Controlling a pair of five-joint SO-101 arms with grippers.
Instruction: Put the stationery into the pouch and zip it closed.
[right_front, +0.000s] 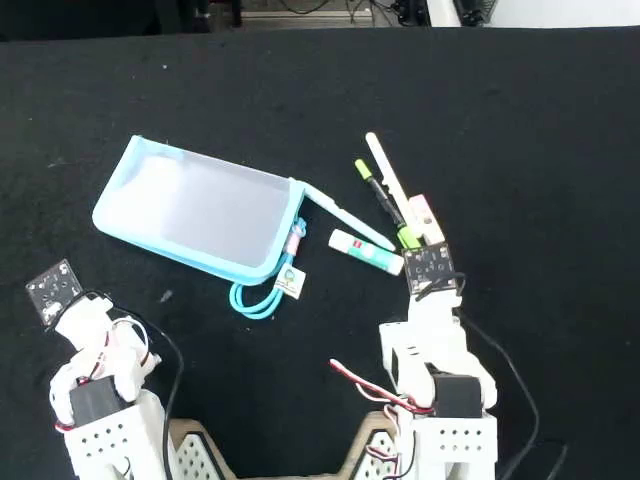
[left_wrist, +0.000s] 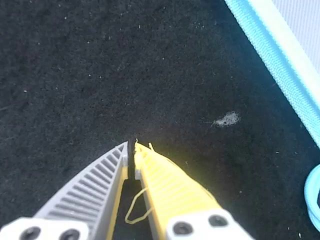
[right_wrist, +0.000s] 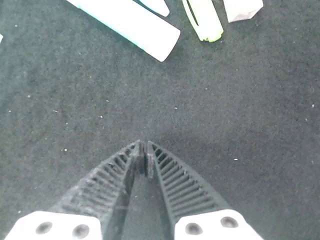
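Closed and empty: left claw (left_wrist: 134, 148), right claw (right_wrist: 145, 151); open right wide, straddle glue stick (right_wrist: 132, 22) crosswise before gripping.

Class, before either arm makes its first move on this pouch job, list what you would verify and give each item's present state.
1. Left gripper carries nothing: ok, shut and empty over the bare table.
2. Right gripper carries nothing: ok, shut and empty, just short of the glue stick.
3. Fingers spread ready to grasp: not ok, both grippers are shut.
4. Stationery lies free to pick: ok, the glue stick, green marker and white pen lie on the table beside the pouch.
5. Pouch mouth unzipped: cannot tell.
6. Stationery inside the pouch: not ok, none yet.
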